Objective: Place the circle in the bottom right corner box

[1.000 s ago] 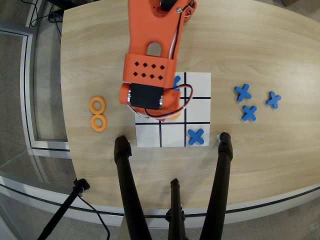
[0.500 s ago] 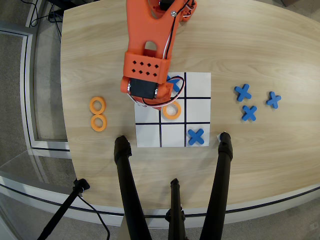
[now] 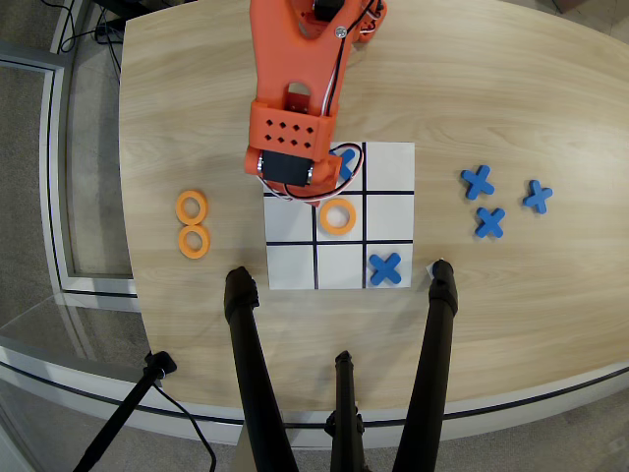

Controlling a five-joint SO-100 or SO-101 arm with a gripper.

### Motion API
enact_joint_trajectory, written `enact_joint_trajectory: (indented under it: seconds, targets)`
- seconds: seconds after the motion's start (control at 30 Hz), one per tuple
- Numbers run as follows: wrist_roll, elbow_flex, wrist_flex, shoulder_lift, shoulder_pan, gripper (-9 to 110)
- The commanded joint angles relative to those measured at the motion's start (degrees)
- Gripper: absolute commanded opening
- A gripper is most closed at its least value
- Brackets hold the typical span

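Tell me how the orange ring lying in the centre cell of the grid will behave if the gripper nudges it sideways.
The orange ring lies flat on the grid sheet, so it would probably slide rather than roll or tip. It looks like a thin, rigid piece, likely light. The smooth-looking sheet may let it skid past the cell's line easily.

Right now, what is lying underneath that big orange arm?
Under the arm lies the white grid sheet; a blue X peeks out. The sheet's upper-left cell is mostly covered, so its contents stay unseen.

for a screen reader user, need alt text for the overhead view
An orange ring lies in the centre cell of a white 3x3 grid sheet on a wooden table, beside an orange robot arm; blue X pieces occupy two cells.
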Motion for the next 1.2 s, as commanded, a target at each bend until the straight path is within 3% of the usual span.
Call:
enact_joint_trajectory:
  seconds: [0.0,0.47,0.93,1.07,1.17]
  targets:
    - [-0.3,0.0,-0.4,-0.1,0.0,0]
    - [-1.0,-3.5,2.1,0.3,0.8,9]
    - [-6.2,-34.6,28.4,11.0,1.2,13]
    - [-8.0,-29.7,33.6,24.0,0.2,13]
    - [-10.5,-12.9,31.5,38.2,-1.8,13]
